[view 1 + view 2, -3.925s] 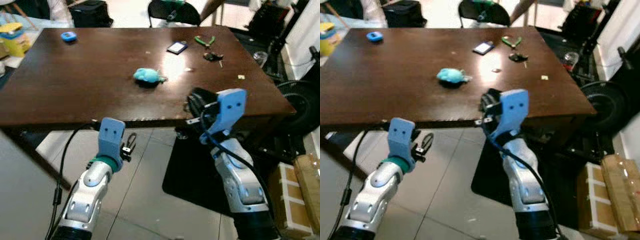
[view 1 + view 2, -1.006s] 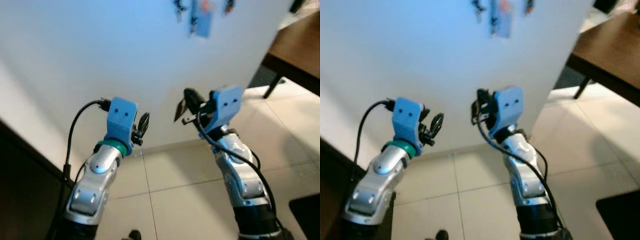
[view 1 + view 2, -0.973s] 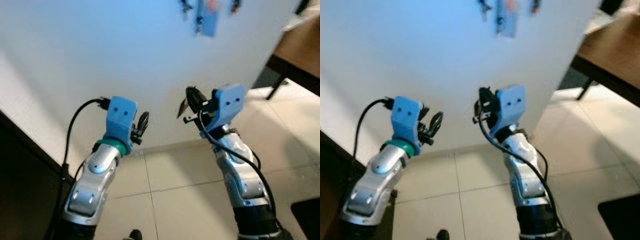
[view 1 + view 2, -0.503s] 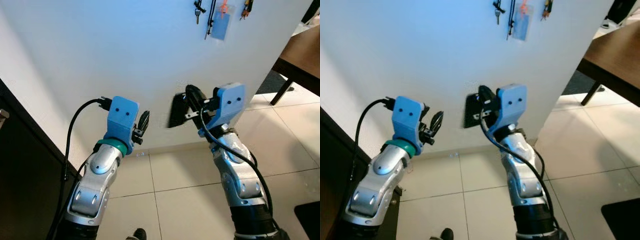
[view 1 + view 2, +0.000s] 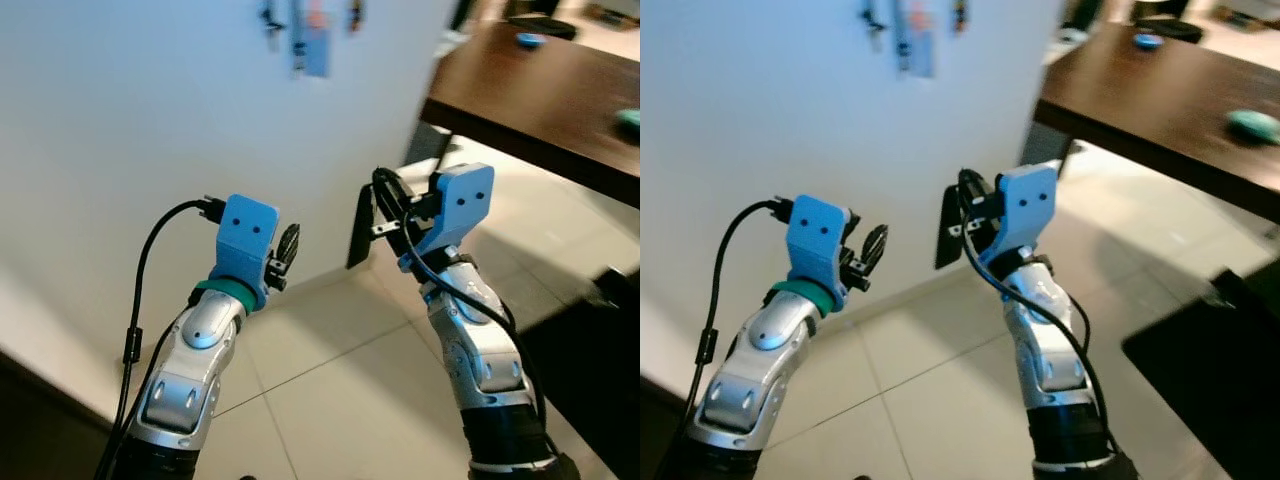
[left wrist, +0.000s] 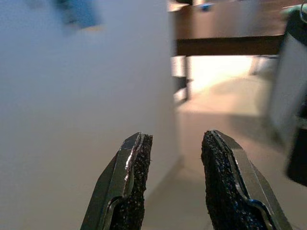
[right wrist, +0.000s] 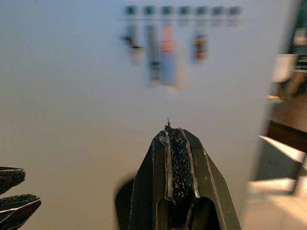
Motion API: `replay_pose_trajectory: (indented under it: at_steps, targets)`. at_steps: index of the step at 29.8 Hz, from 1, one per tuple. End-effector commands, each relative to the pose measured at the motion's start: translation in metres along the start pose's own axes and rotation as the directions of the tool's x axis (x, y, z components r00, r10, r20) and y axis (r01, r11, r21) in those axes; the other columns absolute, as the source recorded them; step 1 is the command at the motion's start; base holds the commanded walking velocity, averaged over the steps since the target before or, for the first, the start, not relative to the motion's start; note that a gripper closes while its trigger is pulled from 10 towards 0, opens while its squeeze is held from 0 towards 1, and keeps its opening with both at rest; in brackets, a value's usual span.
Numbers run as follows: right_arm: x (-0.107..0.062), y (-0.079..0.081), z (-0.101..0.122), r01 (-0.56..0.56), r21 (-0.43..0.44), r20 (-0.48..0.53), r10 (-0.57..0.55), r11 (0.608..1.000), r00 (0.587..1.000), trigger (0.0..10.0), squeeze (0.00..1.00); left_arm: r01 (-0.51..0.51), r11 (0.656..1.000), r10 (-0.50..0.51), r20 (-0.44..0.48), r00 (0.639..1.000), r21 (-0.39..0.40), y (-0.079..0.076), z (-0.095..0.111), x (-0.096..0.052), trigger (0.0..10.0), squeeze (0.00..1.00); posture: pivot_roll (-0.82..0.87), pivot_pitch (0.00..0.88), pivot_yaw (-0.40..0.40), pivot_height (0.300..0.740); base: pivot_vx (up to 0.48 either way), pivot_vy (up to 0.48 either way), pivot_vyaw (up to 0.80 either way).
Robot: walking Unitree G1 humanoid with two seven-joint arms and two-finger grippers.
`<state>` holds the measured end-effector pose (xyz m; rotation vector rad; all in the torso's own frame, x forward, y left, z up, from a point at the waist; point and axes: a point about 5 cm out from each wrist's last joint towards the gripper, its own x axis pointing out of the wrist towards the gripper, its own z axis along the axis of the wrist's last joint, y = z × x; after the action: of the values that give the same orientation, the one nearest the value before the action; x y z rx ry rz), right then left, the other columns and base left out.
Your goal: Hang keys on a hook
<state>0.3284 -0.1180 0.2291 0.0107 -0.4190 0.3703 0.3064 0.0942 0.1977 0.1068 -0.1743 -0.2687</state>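
Carrying is the step in hand, I judge: right gripper (image 5: 384,208), fingers pressed together, has a dark flat tag (image 5: 359,228) dangling below it, likely the keys. Left gripper (image 6: 173,178) is parted, empty. Hooks (image 7: 178,10) lie ahead, above and well apart; next comes closing in and raising.

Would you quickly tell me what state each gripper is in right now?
Left gripper: open, holding nothing.
Right gripper: fingers pressed shut; they pinch a dark flat tag that hangs below.
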Motion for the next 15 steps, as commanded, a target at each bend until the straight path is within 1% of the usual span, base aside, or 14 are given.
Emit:
replay_pose_trajectory:
  at_steps: [1, 6, 15]
  targets:
    - [0.0009, -0.0024, 0.0015, 0.011, 0.006, 0.014, -0.011, 1.000, 1.000, 10.0, 0.00, 0.014, 1.000, -0.014, 0.007, 1.000, -0.010, -0.0011, 0.0003, 0.0015, 10.0, 0.00, -0.10, 0.040, 0.098, 0.740, 0.000, 0.000, -0.80]
    - [0.0022, -0.0050, 0.0027, 0.021, 0.007, 0.020, -0.022, 1.000, 1.000, 10.0, 0.00, 0.025, 1.000, -0.025, 0.012, 1.000, -0.010, -0.0038, 0.0004, 0.0031, 10.0, 0.00, -0.10, 0.038, 0.101, 0.740, 0.000, 0.000, -0.80]
    - [0.0021, -0.0048, 0.0019, 0.022, 0.005, 0.020, -0.022, 1.000, 1.000, 10.0, 0.00, 0.021, 1.000, -0.021, 0.013, 1.000, -0.007, -0.0028, -0.0006, 0.0036, 10.0, 0.00, -0.10, 0.038, 0.100, 0.740, 0.000, 0.000, -0.80]
